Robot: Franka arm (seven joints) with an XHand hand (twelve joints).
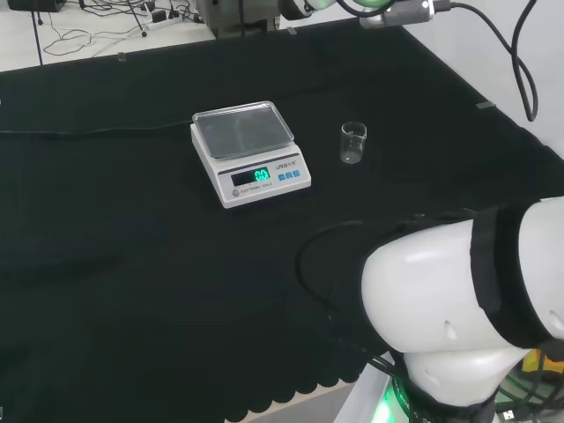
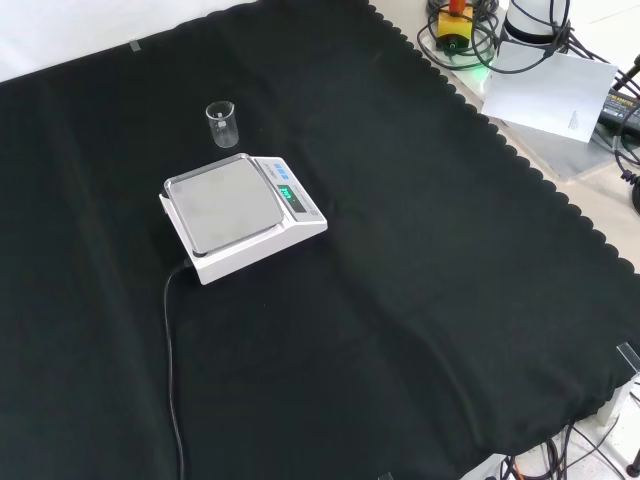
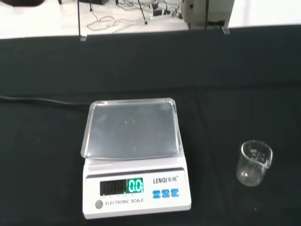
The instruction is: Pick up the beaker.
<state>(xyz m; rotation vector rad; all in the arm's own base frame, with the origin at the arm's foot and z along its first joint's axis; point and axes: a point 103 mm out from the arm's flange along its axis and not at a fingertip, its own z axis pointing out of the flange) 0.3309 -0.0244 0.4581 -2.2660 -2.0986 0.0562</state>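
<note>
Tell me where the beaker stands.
The beaker stands upright on the black cloth, just right of the scale in the head view, apart from it.

In the head view the arm's own white links (image 1: 449,300) bulk large at the lower right, a rounded joint housing ringed by a black band. A further part of the arm (image 1: 388,11) crosses the top edge of that view, high above the bench, with black cables trailing from it.

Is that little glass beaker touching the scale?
Apart. The wrist view shows black cloth between the beaker and the scale; the head view shows the same gap.
</note>
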